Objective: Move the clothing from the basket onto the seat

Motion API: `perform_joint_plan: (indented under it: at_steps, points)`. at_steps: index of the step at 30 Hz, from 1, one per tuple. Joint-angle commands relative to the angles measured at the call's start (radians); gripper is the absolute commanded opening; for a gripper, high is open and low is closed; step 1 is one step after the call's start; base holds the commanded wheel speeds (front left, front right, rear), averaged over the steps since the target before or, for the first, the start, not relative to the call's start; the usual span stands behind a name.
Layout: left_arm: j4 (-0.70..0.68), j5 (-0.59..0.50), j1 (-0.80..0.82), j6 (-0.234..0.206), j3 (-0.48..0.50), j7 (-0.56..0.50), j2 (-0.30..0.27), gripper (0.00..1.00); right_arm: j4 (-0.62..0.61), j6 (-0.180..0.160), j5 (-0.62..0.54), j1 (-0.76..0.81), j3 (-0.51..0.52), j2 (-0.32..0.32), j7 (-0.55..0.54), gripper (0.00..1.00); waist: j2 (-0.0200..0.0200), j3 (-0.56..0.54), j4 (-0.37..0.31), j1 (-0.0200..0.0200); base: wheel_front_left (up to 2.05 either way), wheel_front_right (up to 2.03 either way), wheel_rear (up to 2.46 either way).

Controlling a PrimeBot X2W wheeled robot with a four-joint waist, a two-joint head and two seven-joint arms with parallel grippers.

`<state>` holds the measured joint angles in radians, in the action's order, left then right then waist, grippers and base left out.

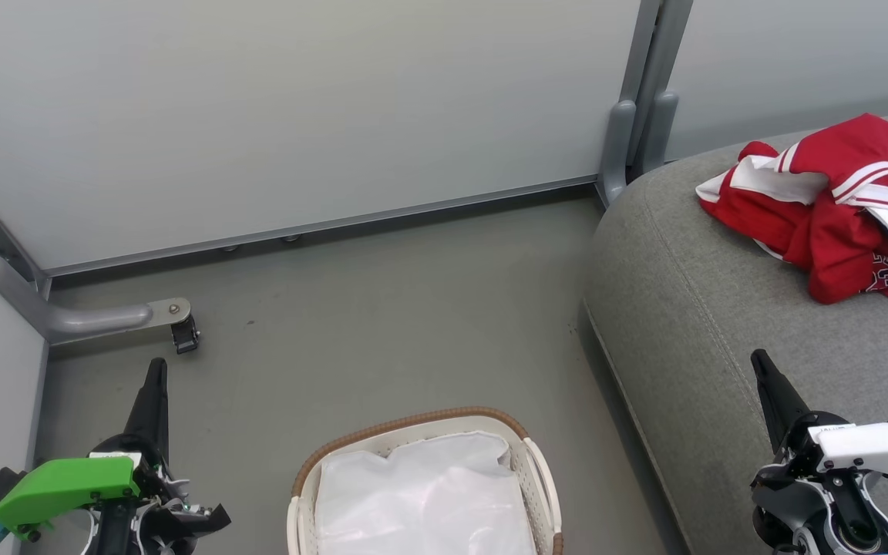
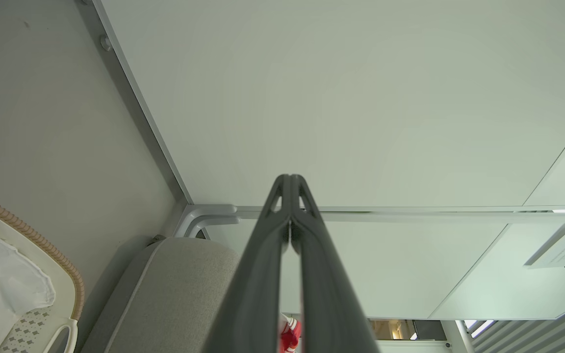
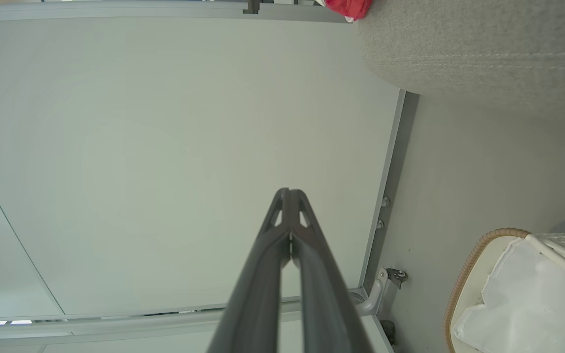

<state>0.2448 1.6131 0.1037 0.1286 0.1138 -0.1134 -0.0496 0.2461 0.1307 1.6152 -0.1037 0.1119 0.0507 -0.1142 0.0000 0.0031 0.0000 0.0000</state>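
The red clothing (image 1: pixel 837 204) with white stripes lies bunched on the grey seat (image 1: pixel 691 308) at the right; a scrap of the clothing (image 3: pixel 348 7) shows at the top of the right wrist view. The cream basket (image 1: pixel 413 432) with a brown rim stands on the floor at bottom centre, holding a white plastic liner (image 1: pixel 421 493). My left gripper (image 1: pixel 156 368) is shut and empty, left of the basket. My right gripper (image 1: pixel 758 361) is shut and empty over the seat's front part. Both wrist views show the fingers (image 2: pixel 290 196) (image 3: pixel 290 206) pressed together.
Pale wall panels close the far side and the left, with a metal frame foot and caster (image 1: pixel 182 331) on the grey floor at the left. A grey post (image 1: pixel 629 131) stands in the corner beside the seat.
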Motion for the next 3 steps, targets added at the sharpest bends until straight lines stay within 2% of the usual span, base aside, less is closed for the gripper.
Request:
perform_joint_plan:
  at_steps: [1, 3]
  points:
    - [0.001, -0.001, 0.011, 0.005, 0.003, -0.005, -0.002, 0.0, -0.003, 0.0, -0.002, -0.008, 0.003, 0.003, -0.001, 0.0, 0.0, 0.0, 0.0, 0.0, 0.0, 0.0, 0.0]
    - [0.001, -0.001, 0.011, 0.005, 0.003, -0.005, -0.002, 0.0, -0.003, 0.0, -0.002, -0.008, 0.003, 0.003, -0.001, 0.0, 0.0, 0.0, 0.0, 0.0, 0.0, 0.0, 0.0]
